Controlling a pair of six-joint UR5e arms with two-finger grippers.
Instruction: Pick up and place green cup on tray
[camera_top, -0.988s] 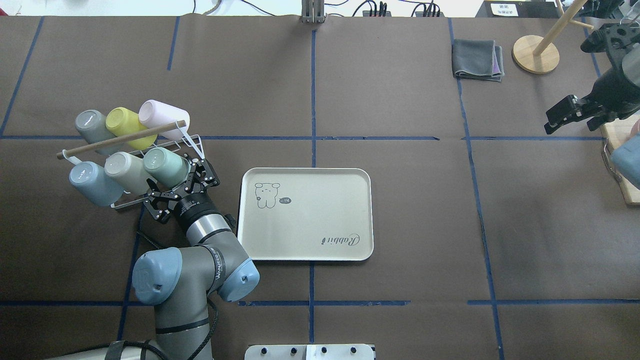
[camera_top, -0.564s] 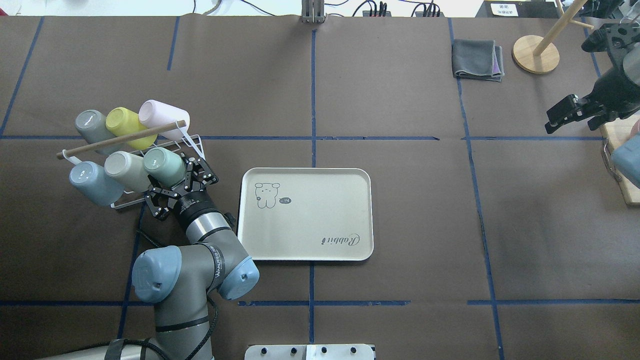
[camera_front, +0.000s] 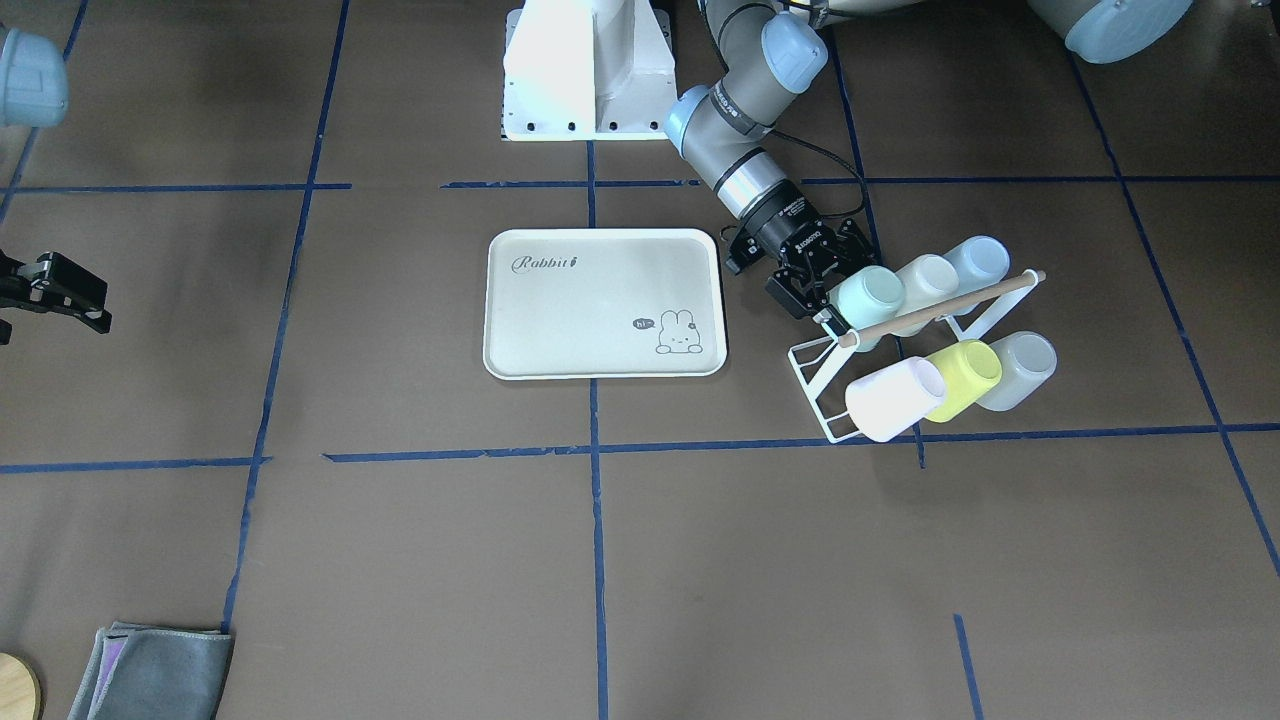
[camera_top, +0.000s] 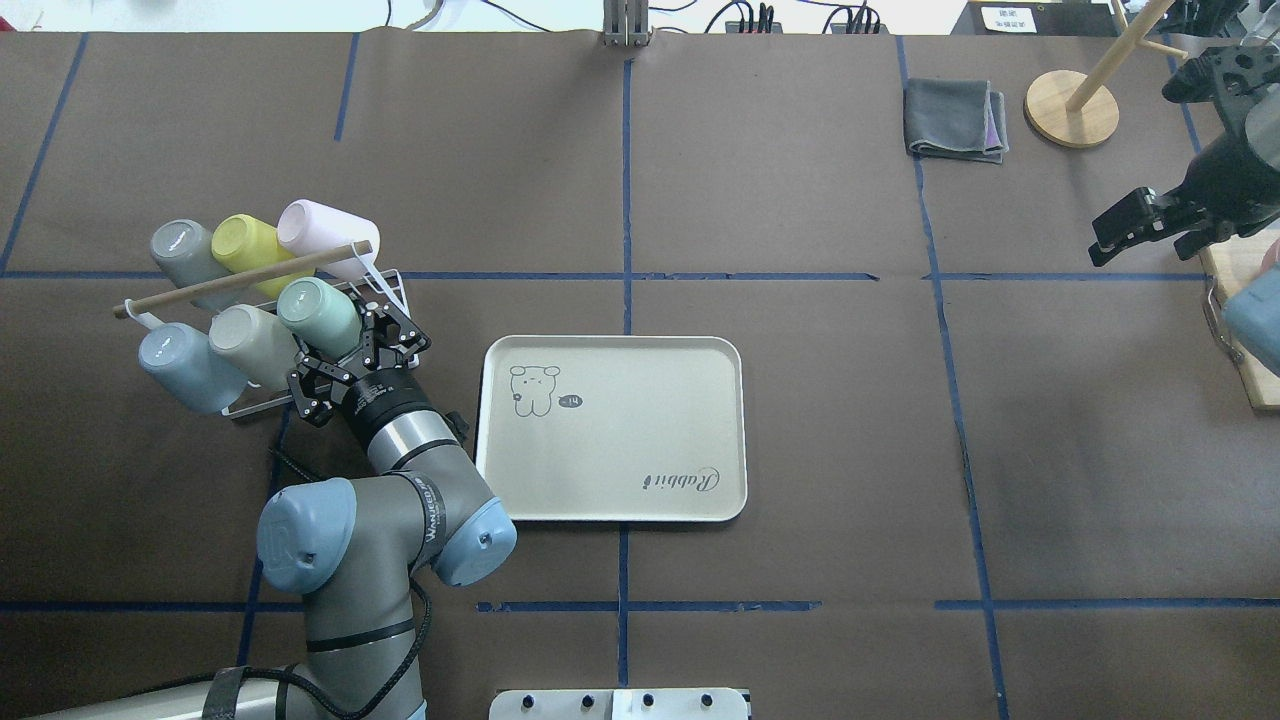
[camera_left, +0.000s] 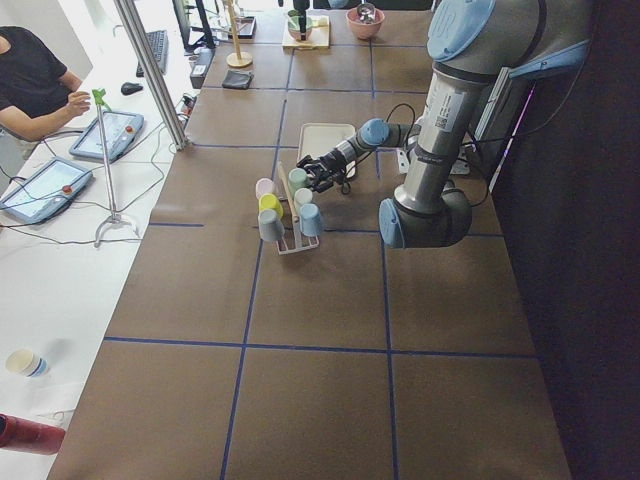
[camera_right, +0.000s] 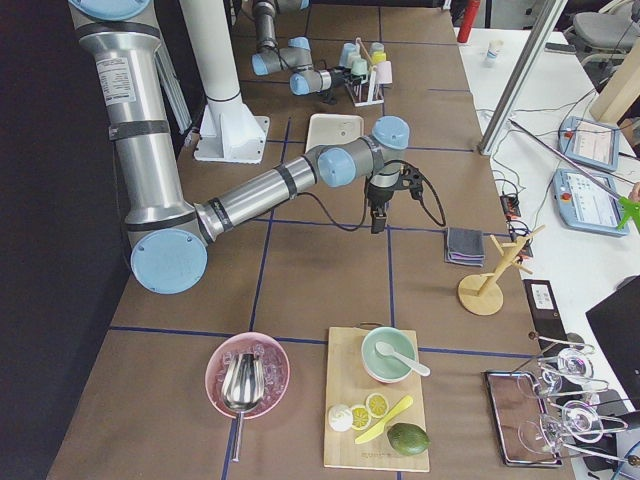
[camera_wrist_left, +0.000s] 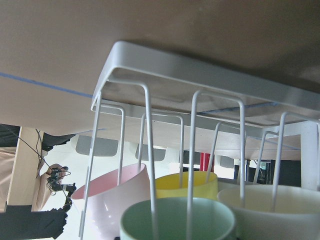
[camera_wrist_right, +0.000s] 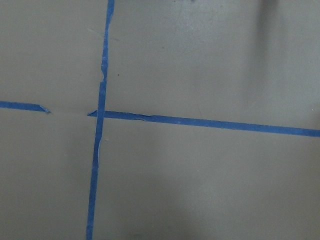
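Note:
The green cup (camera_top: 318, 312) lies tilted, mouth down, on the white wire rack (camera_top: 388, 285), at the near right end of its front row. My left gripper (camera_top: 347, 347) is closing on the green cup at its mouth end. The front-facing view shows the same cup (camera_front: 868, 296) and gripper (camera_front: 832, 288). In the left wrist view the cup's rim (camera_wrist_left: 177, 217) sits low with rack wires running into it. The cream tray (camera_top: 612, 440) with "Rabbit" script lies flat just right of the left gripper. My right gripper (camera_top: 1105, 240) hangs open and empty, far right.
The rack also holds a pale blue cup (camera_top: 185, 365), a beige cup (camera_top: 250, 345), a grey cup (camera_top: 185, 250), a yellow-green cup (camera_top: 250, 250) and a pink cup (camera_top: 315, 228), with a wooden bar (camera_top: 240, 280) across. A grey cloth (camera_top: 955, 120) and wooden stand (camera_top: 1070, 108) sit far right.
The left gripper has moved up and left with the green cup, which has shifted along the rack towards the wooden bar. The right arm has hardly moved.

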